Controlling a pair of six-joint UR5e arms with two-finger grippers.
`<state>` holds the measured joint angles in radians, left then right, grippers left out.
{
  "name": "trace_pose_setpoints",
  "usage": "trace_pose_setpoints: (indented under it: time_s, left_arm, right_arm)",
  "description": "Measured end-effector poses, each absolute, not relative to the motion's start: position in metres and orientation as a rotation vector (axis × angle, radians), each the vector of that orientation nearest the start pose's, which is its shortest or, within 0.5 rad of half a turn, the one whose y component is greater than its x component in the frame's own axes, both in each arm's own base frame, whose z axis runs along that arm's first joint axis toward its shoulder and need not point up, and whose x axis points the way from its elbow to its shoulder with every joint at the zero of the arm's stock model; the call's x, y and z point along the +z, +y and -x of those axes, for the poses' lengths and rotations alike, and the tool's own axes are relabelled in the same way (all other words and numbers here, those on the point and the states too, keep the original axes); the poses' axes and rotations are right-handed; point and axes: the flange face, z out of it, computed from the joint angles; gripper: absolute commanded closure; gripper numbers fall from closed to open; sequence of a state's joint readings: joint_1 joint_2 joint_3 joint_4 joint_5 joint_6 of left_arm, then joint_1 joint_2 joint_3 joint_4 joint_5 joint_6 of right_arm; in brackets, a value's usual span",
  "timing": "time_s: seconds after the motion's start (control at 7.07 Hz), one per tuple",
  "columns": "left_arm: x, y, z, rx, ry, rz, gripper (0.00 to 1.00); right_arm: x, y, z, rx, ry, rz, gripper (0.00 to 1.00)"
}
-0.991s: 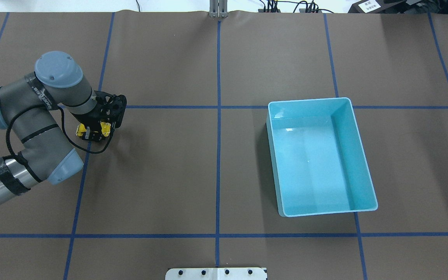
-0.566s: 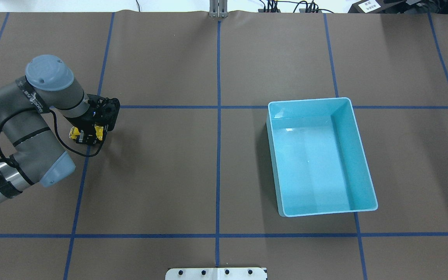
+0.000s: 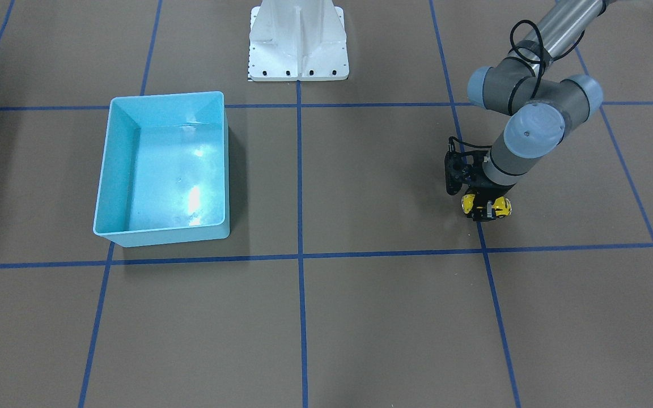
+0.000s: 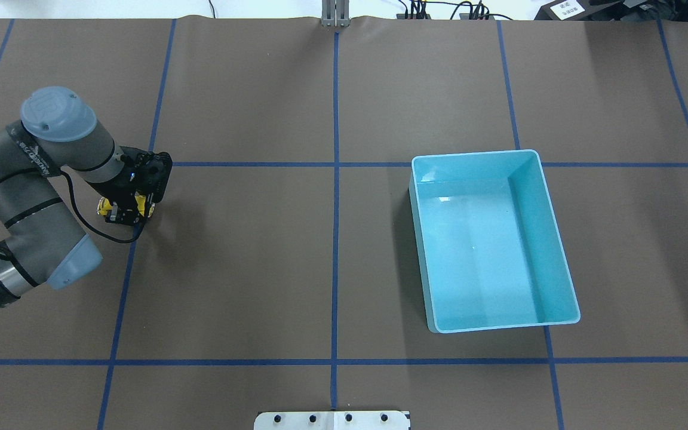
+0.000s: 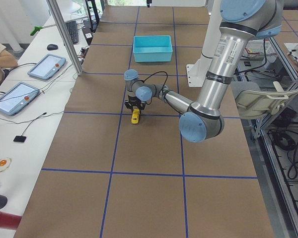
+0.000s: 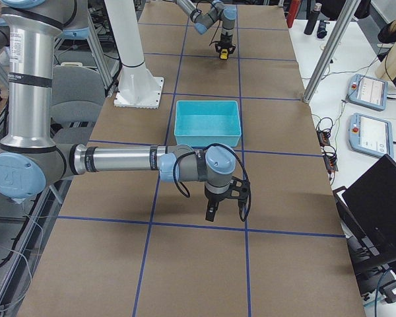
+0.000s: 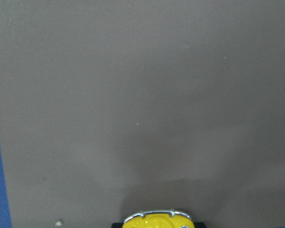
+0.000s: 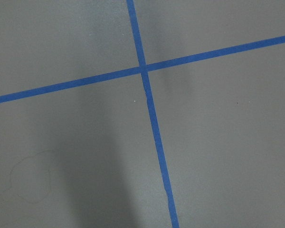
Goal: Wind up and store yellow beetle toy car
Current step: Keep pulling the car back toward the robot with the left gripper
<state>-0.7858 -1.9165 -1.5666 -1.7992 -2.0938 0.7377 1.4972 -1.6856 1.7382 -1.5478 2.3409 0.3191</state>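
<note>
As I scan the table (image 4: 260, 269): brown sheet with a blue tape grid; the left gripper (image 4: 124, 212) works low over it, its fingers right at one tape line.
Left arm (image 4: 39, 179): over the last second it has slid back toward its own side, taking the fingers further from the bin (image 4: 550, 239) while staying low on the sheet.
Wind-up: I read that drag as the pull-back wind, wheels rolling against the sheet; storing is not yet begun.
Right arm (image 6: 119, 160): parked well above the sheet on its own side of the bin, well apart from the left fingers; its wrist camera shows only tape lines.
Bin: light blue, open-topped, well apart from the left fingers, on the side they are backing away from.
Left gripper: pointing down, fingers pinching the yellow beetle toy car (image 3: 467, 202) across its body.
Right gripper (image 6: 213, 204): a side camera shows it, its fingers spread wide.
Yellow beetle toy car: between the left fingers, both ends poking out past them, at or just above the sheet; I cannot tell if the wheels touch.
Path to bin: between the left fingers and the bin I see only tape lines; my worry is the small glossy shell slipping in the pinch once I lift.
</note>
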Motion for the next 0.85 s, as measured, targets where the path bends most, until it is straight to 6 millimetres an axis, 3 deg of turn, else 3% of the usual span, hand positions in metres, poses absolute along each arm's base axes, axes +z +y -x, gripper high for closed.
trace_pose_setpoints:
  time_s: [0.85]
  left_arm:
    - [0.47, -0.51, -0.378, 1.587, 0.606, -0.628, 1.0]
  right_arm:
    - [0.628, -0.452, -0.031, 0.204, -0.77, 0.08, 0.0]
